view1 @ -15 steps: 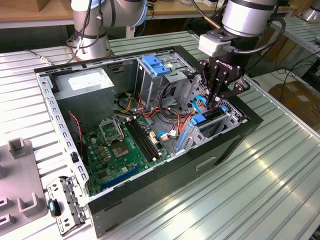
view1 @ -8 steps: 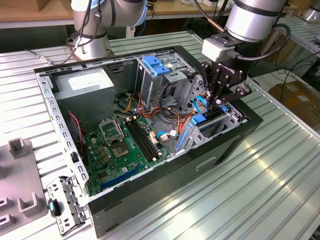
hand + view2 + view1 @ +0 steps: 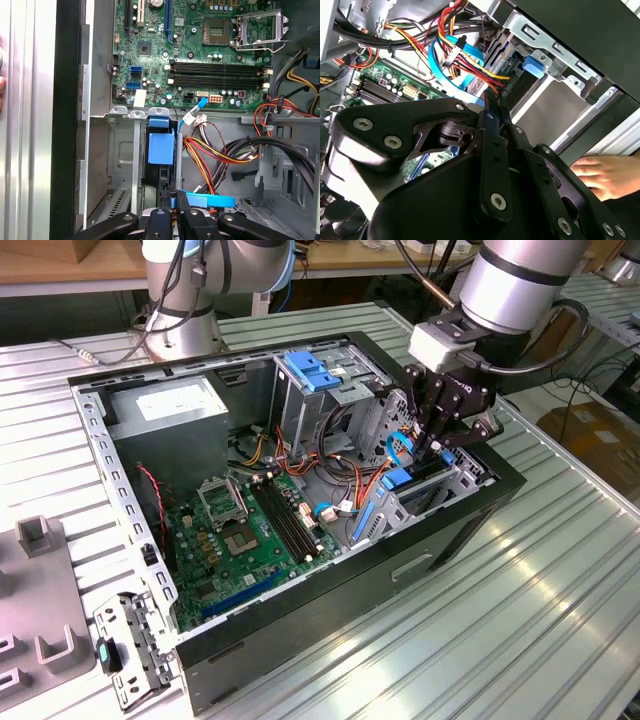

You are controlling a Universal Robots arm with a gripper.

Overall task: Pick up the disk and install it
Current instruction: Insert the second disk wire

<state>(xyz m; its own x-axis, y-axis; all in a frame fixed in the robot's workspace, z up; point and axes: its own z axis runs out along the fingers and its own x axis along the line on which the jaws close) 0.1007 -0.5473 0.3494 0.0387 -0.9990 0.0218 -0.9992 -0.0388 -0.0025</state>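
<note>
Black gripper [image 3: 432,452] hangs straight down from the silver arm [image 3: 515,280], reaching into the drive bay [image 3: 470,475] of the open computer case [image 3: 120,455] at the exterior view's right. Its fingers [image 3: 179,200] are pinched together on the light-blue cable. No print is legible. A person's hand [image 3: 607,175] rests beside the case.

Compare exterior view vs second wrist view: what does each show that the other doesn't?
Exterior view adds: the grey power-supply box and a loose metal bracket on the table. Second wrist view adds: a person's hand outside the case wall. Shared: the green motherboard, the light-blue cable and the end effector down at the drive cage.
</note>
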